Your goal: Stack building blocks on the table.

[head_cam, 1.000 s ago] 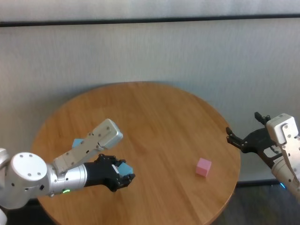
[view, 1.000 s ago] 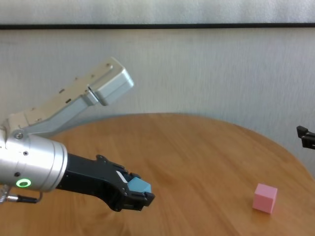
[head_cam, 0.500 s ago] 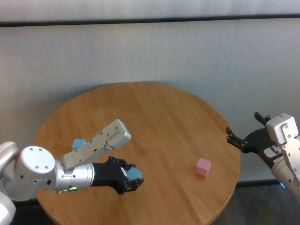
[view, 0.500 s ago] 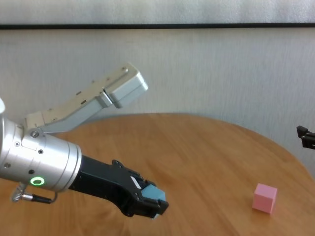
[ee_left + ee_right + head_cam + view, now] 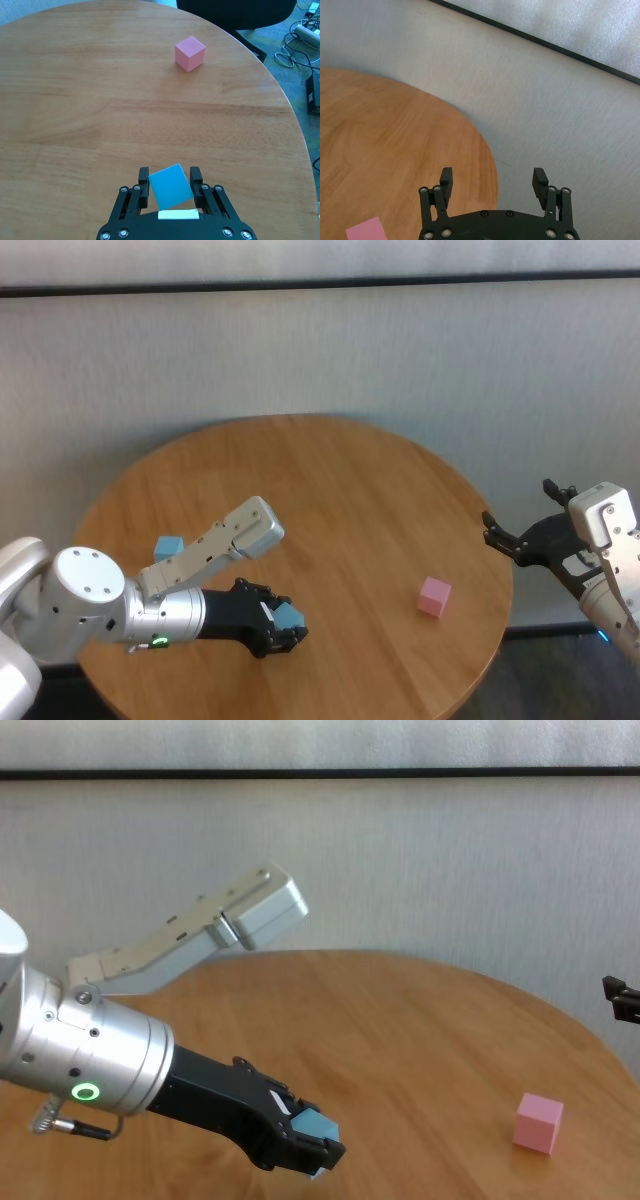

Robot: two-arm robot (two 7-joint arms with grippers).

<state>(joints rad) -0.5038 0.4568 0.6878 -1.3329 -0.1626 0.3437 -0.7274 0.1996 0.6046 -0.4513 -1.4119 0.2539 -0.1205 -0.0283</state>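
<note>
My left gripper (image 5: 285, 625) (image 5: 170, 181) (image 5: 315, 1140) is shut on a light blue block (image 5: 289, 616) (image 5: 170, 186) (image 5: 318, 1125), low over the near middle of the round wooden table (image 5: 330, 490). A second light blue block (image 5: 167, 545) lies on the table's left side, behind my left forearm. The pink block (image 5: 434, 596) (image 5: 190, 53) (image 5: 538, 1123) (image 5: 366, 232) sits alone at the right front of the table. My right gripper (image 5: 500, 536) (image 5: 492, 182) hangs open just off the table's right edge, holding nothing.
A pale wall runs behind the table. In the left wrist view a dark chair base (image 5: 235, 10) and cables (image 5: 305, 35) lie on the floor past the table's rim.
My left gripper has carried the light blue block rightward and lower toward the tabletop, most of it in the first half second. The right arm and the pink block have not moved.
</note>
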